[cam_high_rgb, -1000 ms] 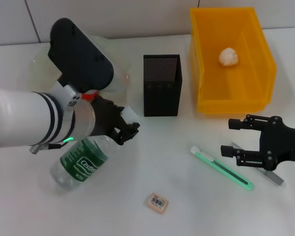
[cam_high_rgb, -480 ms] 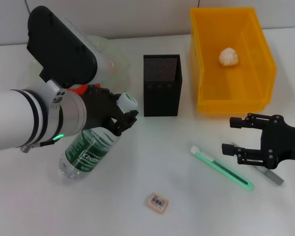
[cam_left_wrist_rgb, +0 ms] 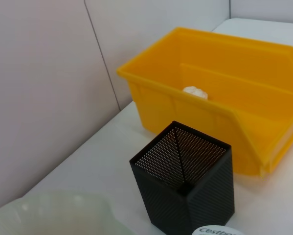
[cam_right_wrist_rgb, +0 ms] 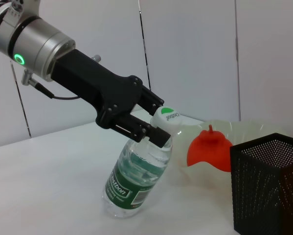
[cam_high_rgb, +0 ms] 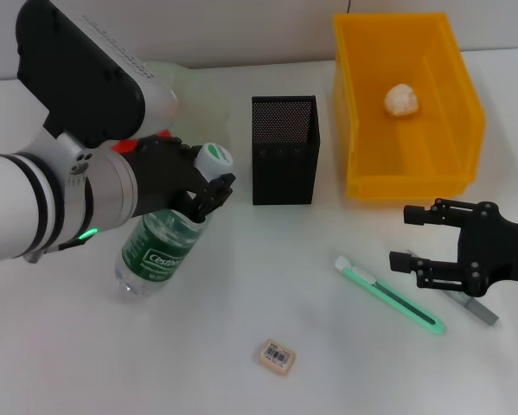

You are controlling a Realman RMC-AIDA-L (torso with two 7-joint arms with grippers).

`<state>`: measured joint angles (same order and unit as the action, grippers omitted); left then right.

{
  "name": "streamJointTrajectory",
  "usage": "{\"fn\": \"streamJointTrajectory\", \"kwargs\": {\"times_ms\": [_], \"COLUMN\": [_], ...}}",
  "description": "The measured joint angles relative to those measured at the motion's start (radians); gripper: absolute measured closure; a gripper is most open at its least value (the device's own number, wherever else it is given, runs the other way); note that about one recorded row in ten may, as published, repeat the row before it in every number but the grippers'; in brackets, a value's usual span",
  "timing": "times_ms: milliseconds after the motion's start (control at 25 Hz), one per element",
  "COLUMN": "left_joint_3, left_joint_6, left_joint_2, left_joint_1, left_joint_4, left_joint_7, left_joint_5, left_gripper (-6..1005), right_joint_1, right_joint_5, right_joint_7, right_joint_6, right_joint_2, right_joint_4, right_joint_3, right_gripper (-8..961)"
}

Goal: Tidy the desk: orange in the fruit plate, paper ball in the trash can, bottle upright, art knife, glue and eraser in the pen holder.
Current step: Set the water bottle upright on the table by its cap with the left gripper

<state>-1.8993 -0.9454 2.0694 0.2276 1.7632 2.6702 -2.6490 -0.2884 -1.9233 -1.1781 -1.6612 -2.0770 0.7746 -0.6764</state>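
Your left gripper [cam_high_rgb: 208, 192] has its fingers clamped on the neck of the bottle [cam_high_rgb: 159, 250], just under the white cap. The bottle is tilted, base on the table at near left, cap leaning toward the pen holder [cam_high_rgb: 284, 149]. The paper ball [cam_high_rgb: 401, 99] lies in the trash can [cam_high_rgb: 457, 121] at far right. Your right gripper [cam_high_rgb: 412, 240] rests at near right, fingers apart, beside the knife [cam_high_rgb: 389, 295]. The eraser [cam_high_rgb: 277, 356] lies nearest you, well apart from both.

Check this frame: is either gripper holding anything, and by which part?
The left gripper holds the bottle at its neck, just under the white cap, bottle tilted. The right gripper holds nothing.
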Motion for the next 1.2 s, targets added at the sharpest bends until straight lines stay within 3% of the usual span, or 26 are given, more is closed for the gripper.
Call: {"fn": "streamJointTrajectory", "kwargs": {"times_ms": [280, 760, 1000, 1200], "left_joint_3": [0.004, 0.021, 0.048, 0.113], "left_joint_6": [0.042, 0.089, 0.092, 0.102], "left_joint_2": [0.000, 0.000, 0.000, 0.000], "left_joint_1": [-0.003, -0.004, -0.020, -0.047], "left_joint_4": [-0.002, -0.014, -0.014, -0.023], "left_joint_7": [-0.012, -0.093, -0.105, -0.206], "left_joint_5": [0.011, 0.141, 0.159, 0.270], "left_gripper": [565, 565, 565, 565], "right_joint_1": [0.003, 0.011, 0.011, 0.011], "right_joint_5": [0.001, 0.001, 0.001, 0.001], "right_joint_7": [0.000, 0.006, 0.009, 0.009], "right_joint_6": [0.000, 0.000, 0.000, 0.000], "right_joint_2": [0.000, -0.002, -0.002, -0.002], "right_joint_4": [0.000, -0.004, -0.012, -0.012], "right_joint_3": [0.000, 0.000, 0.012, 0.018], "right_gripper": [232, 232, 232, 233]}}
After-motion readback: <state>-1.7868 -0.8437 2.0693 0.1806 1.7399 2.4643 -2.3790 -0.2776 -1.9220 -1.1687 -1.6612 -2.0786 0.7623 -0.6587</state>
